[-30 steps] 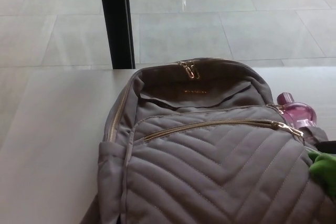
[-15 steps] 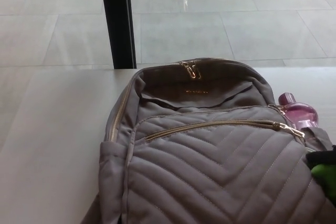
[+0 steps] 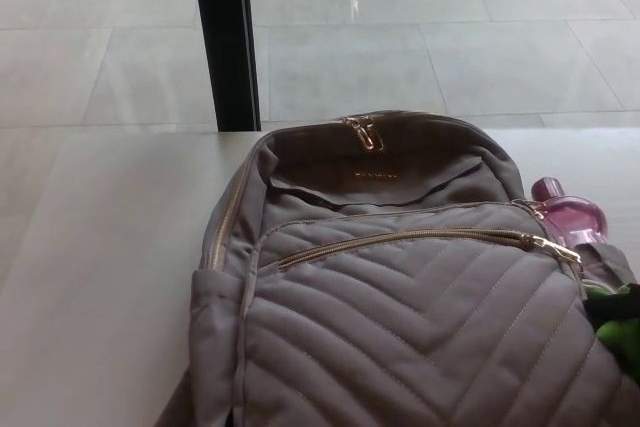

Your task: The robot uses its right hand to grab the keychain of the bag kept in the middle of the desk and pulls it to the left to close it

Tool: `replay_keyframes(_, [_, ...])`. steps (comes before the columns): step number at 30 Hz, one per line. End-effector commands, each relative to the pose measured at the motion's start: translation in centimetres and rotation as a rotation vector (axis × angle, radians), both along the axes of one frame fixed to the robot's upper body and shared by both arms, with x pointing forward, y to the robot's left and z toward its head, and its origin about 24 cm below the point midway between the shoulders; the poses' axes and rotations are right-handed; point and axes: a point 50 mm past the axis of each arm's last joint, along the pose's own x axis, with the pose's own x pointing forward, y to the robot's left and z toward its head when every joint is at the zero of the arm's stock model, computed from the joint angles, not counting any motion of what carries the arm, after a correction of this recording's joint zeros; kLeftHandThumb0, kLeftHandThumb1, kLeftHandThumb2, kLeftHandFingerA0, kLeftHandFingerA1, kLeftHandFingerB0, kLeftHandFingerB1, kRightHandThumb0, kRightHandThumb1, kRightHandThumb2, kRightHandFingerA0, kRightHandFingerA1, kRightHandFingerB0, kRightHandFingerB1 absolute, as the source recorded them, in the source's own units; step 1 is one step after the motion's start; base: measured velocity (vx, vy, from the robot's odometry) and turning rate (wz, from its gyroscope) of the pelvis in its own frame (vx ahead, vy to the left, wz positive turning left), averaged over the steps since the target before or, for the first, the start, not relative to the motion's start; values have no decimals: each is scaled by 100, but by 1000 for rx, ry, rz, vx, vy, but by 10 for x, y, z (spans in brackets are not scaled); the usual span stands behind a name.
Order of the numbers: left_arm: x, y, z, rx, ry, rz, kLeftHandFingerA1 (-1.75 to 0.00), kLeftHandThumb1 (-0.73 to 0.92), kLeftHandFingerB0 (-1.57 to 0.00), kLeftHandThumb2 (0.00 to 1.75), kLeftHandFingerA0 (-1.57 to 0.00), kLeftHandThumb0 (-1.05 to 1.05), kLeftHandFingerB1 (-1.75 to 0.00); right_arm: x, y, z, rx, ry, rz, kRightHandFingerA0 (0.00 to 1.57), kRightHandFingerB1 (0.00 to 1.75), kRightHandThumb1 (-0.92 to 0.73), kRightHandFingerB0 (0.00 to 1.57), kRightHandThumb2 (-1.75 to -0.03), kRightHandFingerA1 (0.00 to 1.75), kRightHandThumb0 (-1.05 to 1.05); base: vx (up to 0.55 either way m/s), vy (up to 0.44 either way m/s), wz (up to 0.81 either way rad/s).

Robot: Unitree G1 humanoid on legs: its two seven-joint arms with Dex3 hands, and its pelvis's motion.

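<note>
A taupe quilted backpack (image 3: 400, 327) lies in the middle of the white desk (image 3: 100, 267). Its front-pocket gold zip (image 3: 400, 239) runs across the bag, with the gold puller (image 3: 556, 248) at the right end. Two more gold pullers (image 3: 362, 132) sit together at the top of the bag. At the right edge of the head view, a black and green shape (image 3: 617, 325) shows just below and to the right of the front puller, apart from it. It seems to be my right hand, and too little of it shows to read its state. My left hand is out of view.
A pink bottle (image 3: 567, 212) stands in the bag's right side pocket, close behind the front puller. A black post (image 3: 225, 37) rises behind the desk's far edge, with tiled floor beyond it. Bare desk lies left of the bag.
The black and green shape at the right edge has shifted and drawn back a little, so less green shows. The picture has drifted slightly. The bag and the zip puller stay put.
</note>
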Motion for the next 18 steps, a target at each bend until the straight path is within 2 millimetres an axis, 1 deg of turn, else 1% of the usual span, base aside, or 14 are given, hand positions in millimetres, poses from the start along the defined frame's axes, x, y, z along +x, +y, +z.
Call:
replay_keyframes(1, [-4, 7, 7, 34, -16, 1, -112, 63, -97, 73, -98, -105, -105, 1, -3, -8, -34, 65, -22, 77, 39, -85, 59, -63, 175, -25, 0, 0, 0])
replay_keyframes(2, [-6, 8, 6, 31, -16, 8, -111, 63, -97, 73, -99, -105, -104, 2, -2, -8, -31, 64, -18, 75, 42, -84, 59, -67, 172, -28, 0, 0, 0])
replay_keyframes(3, [-8, 8, 6, 26, -20, 9, -112, 64, -96, 73, -97, -105, -103, 3, -1, -7, -24, 60, -24, 81, 43, -85, 63, -69, 169, -27, 0, 0, 0])
replay_keyframes(5, [-10, 8, 6, 17, -27, 17, -111, 64, -97, 72, -98, -105, -103, 5, 1, -7, 9, 35, -28, 84, 48, -83, 71, -71, 164, -25, 0, 0, 0])
replay_keyframes(8, [-10, 7, 5, 18, -22, 13, -113, 65, -93, 71, -93, -105, -105, 5, 2, -7, 91, 1, -66, 89, 57, -79, 78, -75, 163, -23, 0, 0, 0])
replay_keyframes(9, [-9, 7, 5, 18, -17, 11, -115, 66, -91, 72, -91, -105, -106, 4, 3, -7, 143, -28, -82, 91, 66, -74, 82, -79, 166, -21, 0, 0, 0])
replay_keyframes(10, [-9, 7, 5, 20, -12, 13, -115, 66, -91, 72, -91, -105, -106, 4, 4, -8, 189, -53, -93, 91, 66, -74, 82, -79, 166, -21, 0, 0, 0])
replay_keyframes(11, [-9, 7, 5, 13, -17, 14, -114, 65, -93, 72, -94, -105, -106, 4, 5, -8, 229, -80, -100, 92, 72, -70, 83, -86, 165, -21, 0, 0, 0])
replay_keyframes(12, [-9, 7, 5, 13, -16, 14, -114, 65, -93, 72, -94, -105, -106, 3, 5, -8, 230, -80, -101, 92, 72, -70, 83, -86, 165, -21, 0, 0, 0])
replay_keyframes(13, [-9, 7, 5, 7, -23, 16, -115, 65, -93, 72, -92, -105, -105, 3, 5, -9, 285, -132, -112, 93, 90, -63, 85, -101, 163, -20, 0, 0, 0])
replay_keyframes(14, [-9, 7, 5, 5, -23, 16, -115, 65, -93, 72, -92, -105, -105, 3, 6, -9, 292, -140, -113, 93, 90, -63, 85, -101, 163, -20, 0, 0, 0])
replay_keyframes(15, [-10, 7, 4, 4, -19, 19, -114, 65, -94, 71, -93, -105, -103, 4, 6, -10, 320, -179, -115, 94, 99, -60, 86, -108, 162, -20, 0, 0, 0])
replay_keyframes(16, [-10, 7, 4, 5, -20, 20, -115, 66, -93, 72, -91, -105, -104, 4, 6, -11, 366, -219, -128, 92, 116, -60, 83, -112, 163, -21, 0, 0, 0])
replay_keyframes(18, [-10, 7, 4, 2, -22, 26, -114, 66, -94, 75, -96, -105, -102, 4, 5, -10, 401, -270, -128, 92, 129, -60, 81, -115, 162, -24, 0, 0, 0])
